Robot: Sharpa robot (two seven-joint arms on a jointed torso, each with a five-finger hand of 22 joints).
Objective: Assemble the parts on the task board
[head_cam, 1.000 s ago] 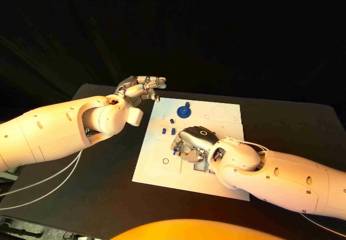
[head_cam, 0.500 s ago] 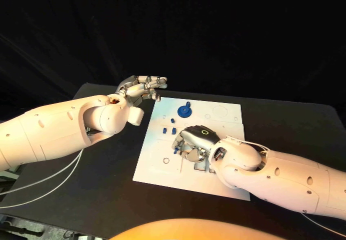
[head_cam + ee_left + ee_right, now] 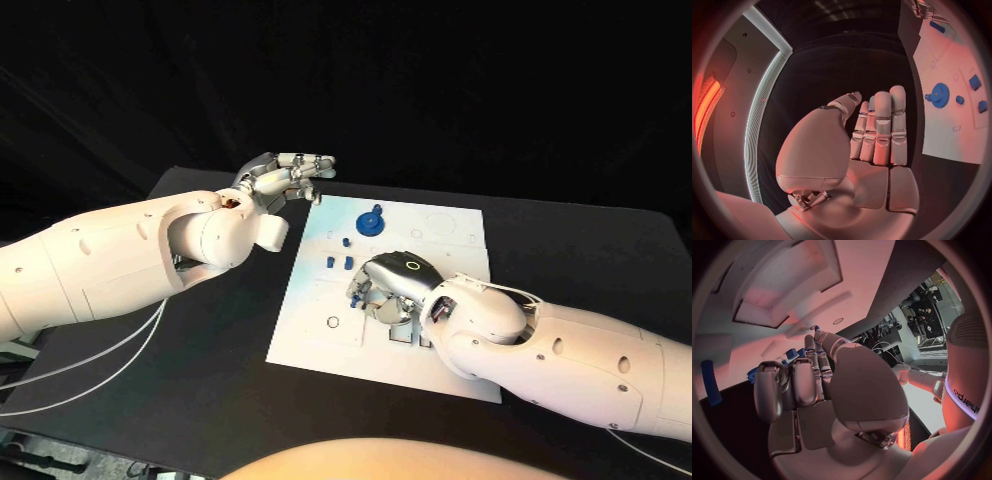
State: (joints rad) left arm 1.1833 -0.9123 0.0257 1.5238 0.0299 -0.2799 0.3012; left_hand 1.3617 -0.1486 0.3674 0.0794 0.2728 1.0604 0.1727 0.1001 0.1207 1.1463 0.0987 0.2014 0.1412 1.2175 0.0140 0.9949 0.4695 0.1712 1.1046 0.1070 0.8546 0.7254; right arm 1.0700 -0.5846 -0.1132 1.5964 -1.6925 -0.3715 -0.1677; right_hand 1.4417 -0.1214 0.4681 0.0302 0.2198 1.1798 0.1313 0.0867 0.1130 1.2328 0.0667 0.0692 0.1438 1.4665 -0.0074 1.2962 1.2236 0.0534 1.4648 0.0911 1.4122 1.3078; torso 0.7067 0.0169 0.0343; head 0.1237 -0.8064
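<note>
While the right hand [image 3: 389, 285] hunches low over the task board [image 3: 325, 335], I cannot tell whether it grips a part; a blind push could scatter the small blue parts [image 3: 336, 261] just beside it. Left hand [image 3: 289, 172] hovers released beyond the board's far corner above the tabletop [image 3: 202, 400]. Its wrist view shows the blue gear [image 3: 940, 94] plainly; the right wrist view shows a blue bar [image 3: 711, 382].

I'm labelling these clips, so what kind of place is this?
Probably a robotics lab or demo booth: a black table against a dark backdrop, a white task board with small blue parts, and racks of equipment behind the robot in the right wrist view.
</note>
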